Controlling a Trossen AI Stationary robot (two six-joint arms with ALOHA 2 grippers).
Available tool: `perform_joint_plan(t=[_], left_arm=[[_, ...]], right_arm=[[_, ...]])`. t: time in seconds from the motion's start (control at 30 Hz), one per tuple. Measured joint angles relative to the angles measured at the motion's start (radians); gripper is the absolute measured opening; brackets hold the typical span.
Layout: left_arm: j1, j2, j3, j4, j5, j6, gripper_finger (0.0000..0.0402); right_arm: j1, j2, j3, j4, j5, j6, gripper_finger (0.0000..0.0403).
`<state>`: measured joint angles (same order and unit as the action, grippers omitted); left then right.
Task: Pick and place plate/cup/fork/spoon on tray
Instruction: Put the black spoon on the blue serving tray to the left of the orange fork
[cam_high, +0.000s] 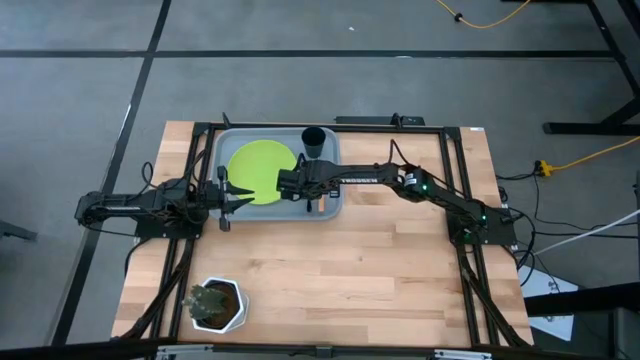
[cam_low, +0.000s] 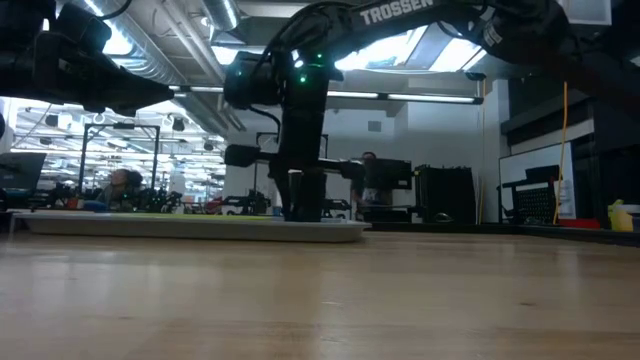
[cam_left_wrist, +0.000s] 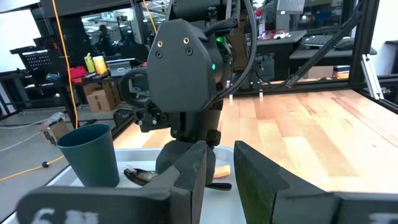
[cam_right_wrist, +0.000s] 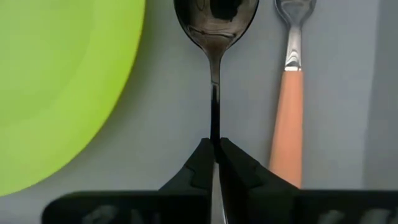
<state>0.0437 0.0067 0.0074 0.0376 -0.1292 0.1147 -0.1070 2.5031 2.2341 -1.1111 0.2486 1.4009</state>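
The grey-blue tray (cam_high: 225, 140) lies at the table's far side, left of the middle. On it are the lime-green plate (cam_high: 260, 170), the dark cup (cam_high: 313, 140), upright at the far right corner, and the orange-handled fork (cam_right_wrist: 289, 124), which lies flat. My right gripper (cam_right_wrist: 216, 155) stands over the tray's right part (cam_high: 305, 190), between plate and fork, shut on the dark spoon (cam_right_wrist: 216, 18). My left gripper (cam_high: 240, 195) hovers level at the tray's left edge, fingers slightly apart and empty (cam_left_wrist: 221, 165). My right gripper pinches the spoon's thin handle (cam_right_wrist: 214, 121) between its two fingertips (cam_right_wrist: 199, 162), about midway along it. The fingers come from above, pointing down, one on each side of the handle. The spoon lies level beside the fork, bowl up (cam_left_wrist: 140, 175). I cannot tell whether it touches the tray floor.
A white hexagonal pot with a plant (cam_high: 215, 305) stands at the near left corner. Black frame rails (cam_high: 450, 180) run along the table's sides. Bare wood (cam_high: 350, 270) spreads across the near half of the table. A person shows far off in the room (cam_low: 120, 185).
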Motion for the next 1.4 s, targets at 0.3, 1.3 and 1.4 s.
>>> perform_joint_plan(t=[0.3,1.3,1.4], left_arm=[[0.0,0.0,0.0,0.0,0.0,0.0,0.0076],[0.0,0.0,0.0,0.0,0.0,0.0,0.0076],[0.0,0.0,0.0,0.0,0.0,0.0,0.0076]], right_arm=[[-0.01,0.0,0.0,0.0,0.005,-0.044,0.0056],[-0.019,0.021,0.002,0.129,-0.007,-0.158,0.0037],[-0.029,0.022,0.002,0.14,-0.007,-0.173,0.0028]])
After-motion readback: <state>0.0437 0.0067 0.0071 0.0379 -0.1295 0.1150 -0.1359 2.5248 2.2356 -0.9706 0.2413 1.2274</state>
